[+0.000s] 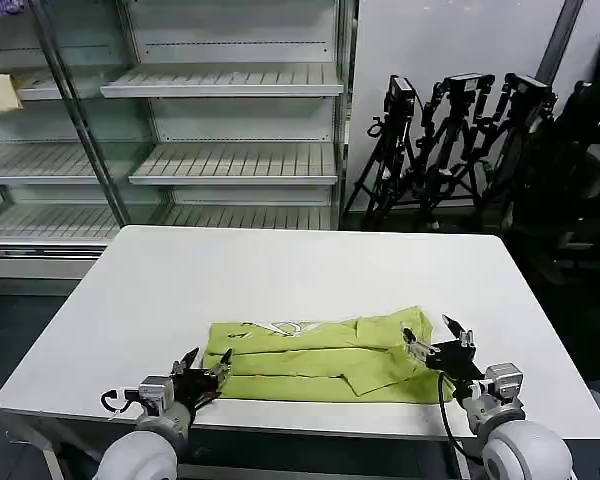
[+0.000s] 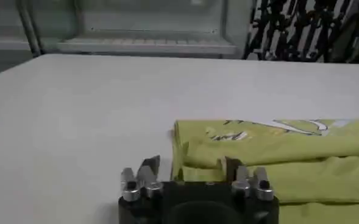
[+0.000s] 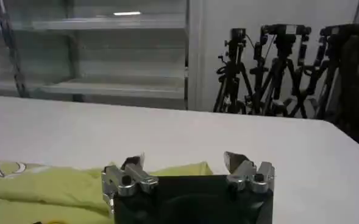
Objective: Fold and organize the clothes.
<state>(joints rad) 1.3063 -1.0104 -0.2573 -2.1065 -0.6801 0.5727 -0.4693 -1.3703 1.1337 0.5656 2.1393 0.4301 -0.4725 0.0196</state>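
Looking down from my head, I see the T-shirt [image 1: 325, 357] folded into a long band near the front edge of the white surface [image 1: 280, 270], with broad bare room behind it and to both sides. My left gripper [image 1: 204, 372] sits at its left end, my right gripper [image 1: 438, 340] over its right end. My left wrist view adds the white print [image 2: 277, 126] facing up. Both sets of fingers [image 3: 235, 161] are spread apart, holding nothing.
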